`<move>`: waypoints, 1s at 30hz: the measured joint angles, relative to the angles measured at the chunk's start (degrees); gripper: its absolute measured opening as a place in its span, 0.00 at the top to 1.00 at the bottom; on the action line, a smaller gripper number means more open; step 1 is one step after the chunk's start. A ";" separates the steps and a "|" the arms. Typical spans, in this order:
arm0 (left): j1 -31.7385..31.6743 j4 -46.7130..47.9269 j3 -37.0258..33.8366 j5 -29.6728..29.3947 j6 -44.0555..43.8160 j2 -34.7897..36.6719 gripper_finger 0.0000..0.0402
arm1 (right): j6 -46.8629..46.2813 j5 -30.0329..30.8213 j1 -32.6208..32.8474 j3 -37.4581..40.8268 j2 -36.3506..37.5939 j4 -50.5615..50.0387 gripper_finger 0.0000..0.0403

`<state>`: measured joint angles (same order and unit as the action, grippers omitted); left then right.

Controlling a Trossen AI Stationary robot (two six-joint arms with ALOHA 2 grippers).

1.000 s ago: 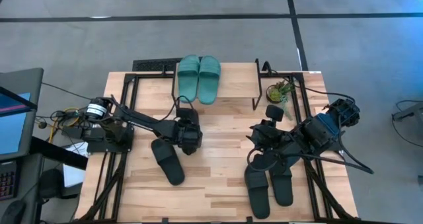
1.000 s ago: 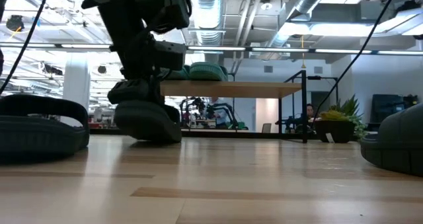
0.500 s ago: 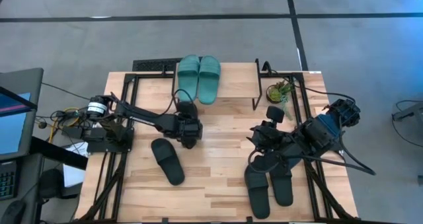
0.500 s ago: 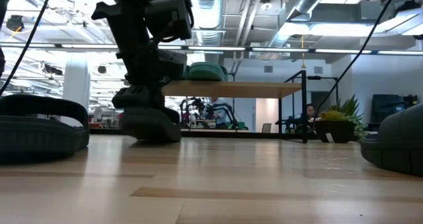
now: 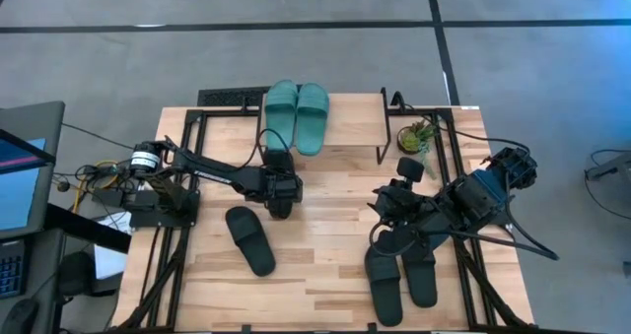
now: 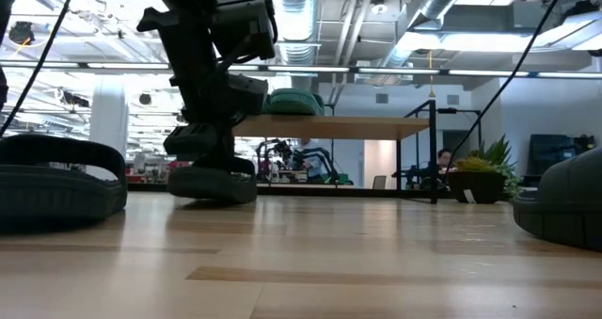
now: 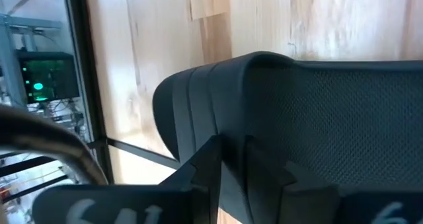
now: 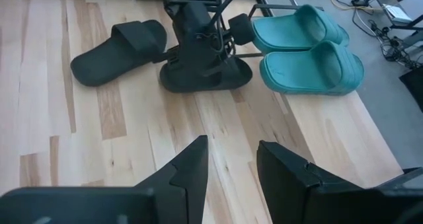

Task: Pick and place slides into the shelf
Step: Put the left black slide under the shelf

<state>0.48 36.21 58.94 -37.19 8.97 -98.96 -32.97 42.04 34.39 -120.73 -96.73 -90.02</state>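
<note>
A teal pair of slides lies on the shelf's top board, also visible in the low view. In front of the shelf, my left gripper is shut on a black slide whose sole rests flat on the table. Another black slide lies nearer the table's front left. A black pair lies at the front right. Above that pair my right gripper hangs open with nothing in it. My left gripper pinches the black slide's strap at its edge between its two fingers. The fingers come slanting down from the table's left side. The slide lies level, its sole on the table.
A small potted plant stands at the far right beside the shelf's black legs. A monitor and cables sit left of the table. Bare tabletop lies between the two arms.
My left gripper has carried the black slide a little toward the shelf and down. The slide, first tipped with one end off the table, now lies flat on its sole.
</note>
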 joint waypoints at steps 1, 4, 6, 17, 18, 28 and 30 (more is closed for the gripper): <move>-0.12 0.01 0.00 0.43 0.01 0.00 0.89 | 0.00 0.00 0.00 0.00 0.00 0.00 0.71; -0.31 0.42 0.00 2.06 0.00 0.00 0.88 | -0.02 0.00 0.00 0.00 0.00 0.00 0.71; -0.36 0.31 0.00 3.19 -0.09 -0.01 0.88 | -0.02 0.00 0.00 0.00 0.00 0.00 0.71; 0.03 0.33 0.00 3.43 -0.96 0.00 0.88 | -0.04 0.00 0.00 0.00 0.00 0.00 0.71; 0.17 0.35 0.03 3.37 -1.03 0.03 0.88 | -0.04 0.00 0.00 0.00 0.00 0.00 0.71; 0.74 0.24 0.20 2.60 -1.26 1.33 0.85 | -0.02 0.04 0.00 0.00 0.00 0.00 0.71; 0.74 0.30 0.20 2.45 -1.27 1.60 0.83 | -0.02 0.04 0.00 0.00 0.00 0.02 0.71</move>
<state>1.21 36.51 59.13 -34.74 7.70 -97.36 -32.99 42.09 34.39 -120.73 -96.73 -90.00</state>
